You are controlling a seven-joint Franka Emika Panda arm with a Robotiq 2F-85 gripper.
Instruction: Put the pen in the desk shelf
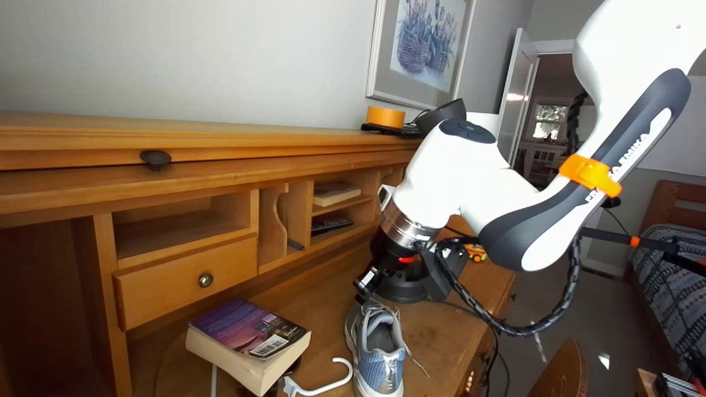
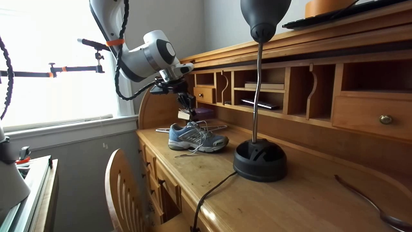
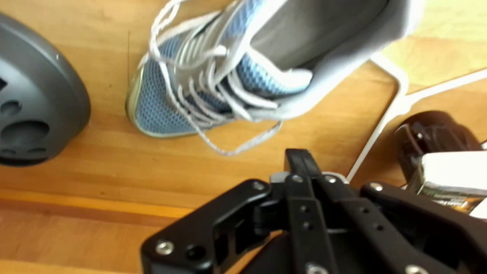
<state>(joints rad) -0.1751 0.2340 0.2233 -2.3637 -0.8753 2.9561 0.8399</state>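
The desk shelf is a row of open light-brown cubbyholes with upright panels, seen in both exterior views (image 1: 300,212) (image 2: 287,93). A thin dark stick, which looks like the pen (image 1: 296,244), lies at the bottom of a narrow cubbyhole, its end at the front edge. It shows only as a small dark spot (image 2: 228,102) in an exterior view. My gripper (image 3: 300,161) is shut with nothing between its fingertips. In both exterior views (image 1: 361,296) (image 2: 193,113) it points down near the sneaker, over the desktop and apart from the shelf.
A blue-grey sneaker (image 1: 379,361) stands below and beside the gripper. A thick book (image 1: 248,347) and a white hanger (image 1: 325,389) lie near it. A black lamp (image 2: 260,161) stands on the desk, and a spoon (image 2: 363,198) lies farther along. A knobbed drawer (image 1: 187,281) adjoins the cubbyholes.
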